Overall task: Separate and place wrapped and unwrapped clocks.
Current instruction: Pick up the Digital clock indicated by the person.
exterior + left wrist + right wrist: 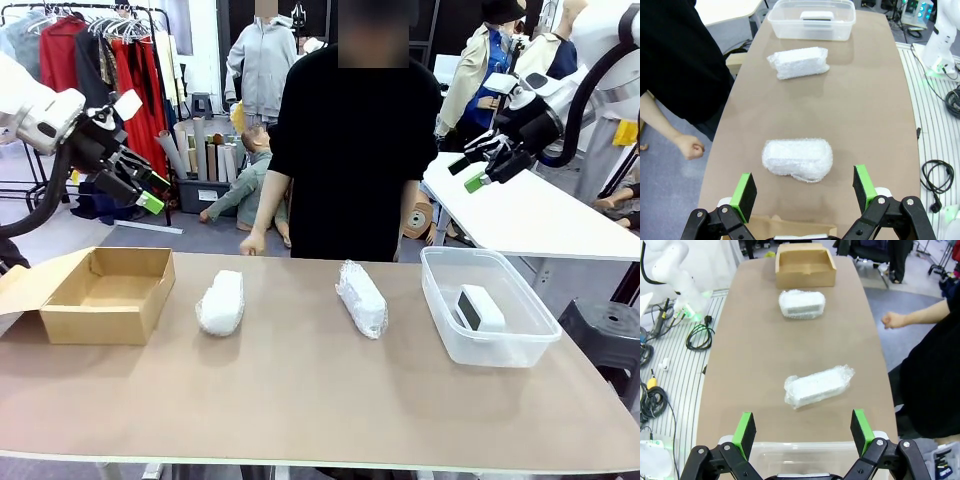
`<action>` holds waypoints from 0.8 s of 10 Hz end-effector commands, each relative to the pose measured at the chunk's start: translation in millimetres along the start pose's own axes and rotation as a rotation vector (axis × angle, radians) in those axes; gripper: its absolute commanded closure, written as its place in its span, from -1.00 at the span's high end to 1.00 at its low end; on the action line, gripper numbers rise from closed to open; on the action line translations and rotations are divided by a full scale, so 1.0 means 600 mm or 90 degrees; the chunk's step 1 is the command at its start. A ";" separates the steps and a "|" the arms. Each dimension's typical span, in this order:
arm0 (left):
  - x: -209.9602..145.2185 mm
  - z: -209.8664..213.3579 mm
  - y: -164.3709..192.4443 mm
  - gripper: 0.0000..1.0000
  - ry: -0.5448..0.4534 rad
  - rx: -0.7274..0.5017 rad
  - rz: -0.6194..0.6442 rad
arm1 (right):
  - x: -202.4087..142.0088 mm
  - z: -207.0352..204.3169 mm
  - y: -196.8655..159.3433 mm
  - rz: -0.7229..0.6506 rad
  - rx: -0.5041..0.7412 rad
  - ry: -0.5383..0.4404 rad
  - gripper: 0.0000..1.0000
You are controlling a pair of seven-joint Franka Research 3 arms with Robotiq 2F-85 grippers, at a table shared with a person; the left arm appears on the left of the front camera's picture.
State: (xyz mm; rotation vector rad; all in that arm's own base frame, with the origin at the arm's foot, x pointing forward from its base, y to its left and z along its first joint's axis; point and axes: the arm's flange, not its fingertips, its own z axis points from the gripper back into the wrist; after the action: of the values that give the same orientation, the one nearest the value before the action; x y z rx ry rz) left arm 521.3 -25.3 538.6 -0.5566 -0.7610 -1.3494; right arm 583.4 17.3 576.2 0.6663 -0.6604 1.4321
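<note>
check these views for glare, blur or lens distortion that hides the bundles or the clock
front view: even light, faint shadows by the left bundle and right bundle, clock clear through the bin wall, no glare; left wrist view: wide-angle lens bows the table edges, bundles sharp; right wrist view: same bowing, wrap slightly shiny, nothing blurred

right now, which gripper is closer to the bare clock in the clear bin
Right. The right gripper hangs above the clear bin holding the bare clock; the left gripper hangs over the cardboard box, opposite end.
</note>
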 end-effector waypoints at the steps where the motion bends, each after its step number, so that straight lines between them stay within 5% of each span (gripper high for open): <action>1: 0.003 0.002 0.000 1.00 -0.003 0.002 0.003 | 0.002 0.002 0.001 0.002 0.002 0.000 1.00; 8: 0.003 0.002 0.000 1.00 -0.003 0.002 0.003 | 0.002 0.002 0.001 0.002 0.002 0.000 1.00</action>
State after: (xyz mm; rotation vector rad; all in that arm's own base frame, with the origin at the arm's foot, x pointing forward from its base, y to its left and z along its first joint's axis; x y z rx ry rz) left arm 521.3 -25.3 538.6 -0.5565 -0.7610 -1.3494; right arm 583.4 17.3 576.3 0.6663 -0.6604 1.4321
